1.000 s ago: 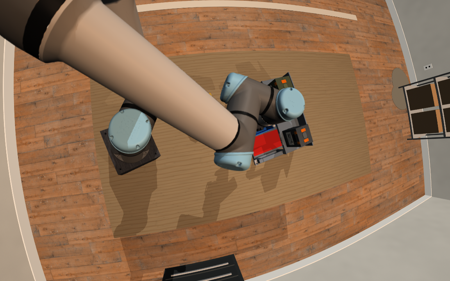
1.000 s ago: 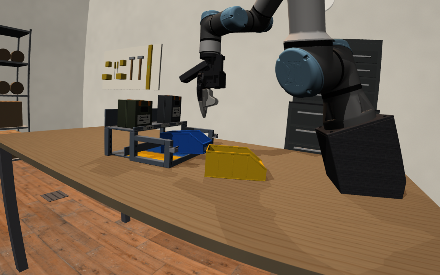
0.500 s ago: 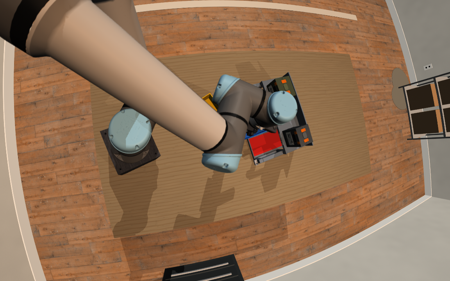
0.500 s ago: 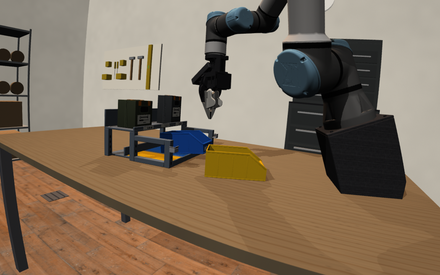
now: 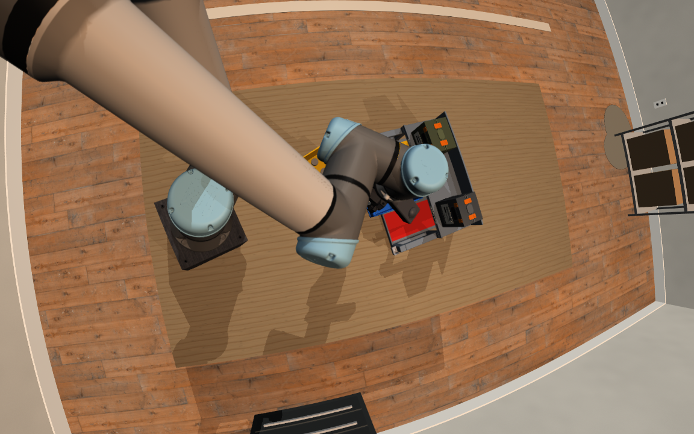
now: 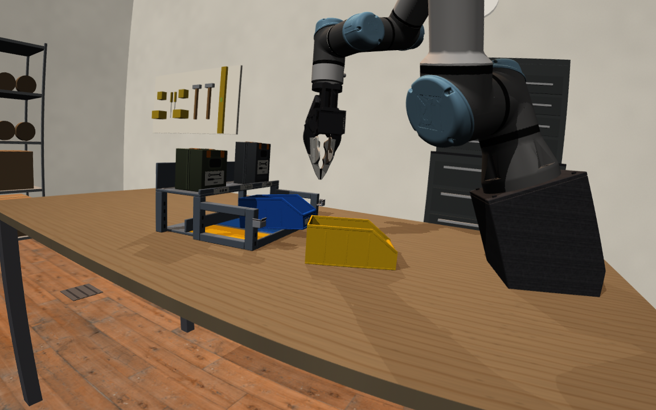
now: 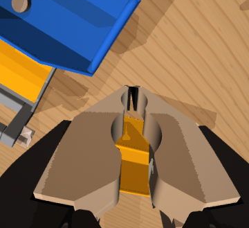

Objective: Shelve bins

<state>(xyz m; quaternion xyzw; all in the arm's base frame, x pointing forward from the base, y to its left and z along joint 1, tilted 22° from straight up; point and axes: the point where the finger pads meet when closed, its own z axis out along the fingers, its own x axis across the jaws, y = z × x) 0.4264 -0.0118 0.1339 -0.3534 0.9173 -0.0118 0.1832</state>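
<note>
Hovers w/ gripper (image 5: 375, 205) (image 6: 320, 175) (image 7: 131, 88) jaws pressed together, empty, prob. for clearance. Shows blue bin (image 5: 393, 209) (image 6: 275, 211) (image 7: 72, 23) in shelf's (image 5: 459, 161) (image 6: 196, 224) (image 7: 17, 124) mid bay; yellow bin (image 5: 314, 157) (image 6: 348, 247) (image 7: 135, 172) on table, near right, front facing right, prob. awaiting grip for yellow mark (image 6: 223, 232) (image 7: 21, 72), left.

upper arm (image 5: 182, 119): long, smooth tube, pale tan from above, and what a broad sweep that is!
joint caps (image 5: 200, 202) (image 6: 439, 110): rounded, light blue, small recessed notches around the edge
joint housings (image 5: 352, 161) (image 6: 508, 109): dark grey-brown, with slim black rings
hand (image 5: 373, 205) (image 6: 320, 175) (image 7: 131, 88): black body, two tapering, scooped metallic fingers
wrist collar (image 6: 328, 73): silver-grey, here above the black
</note>
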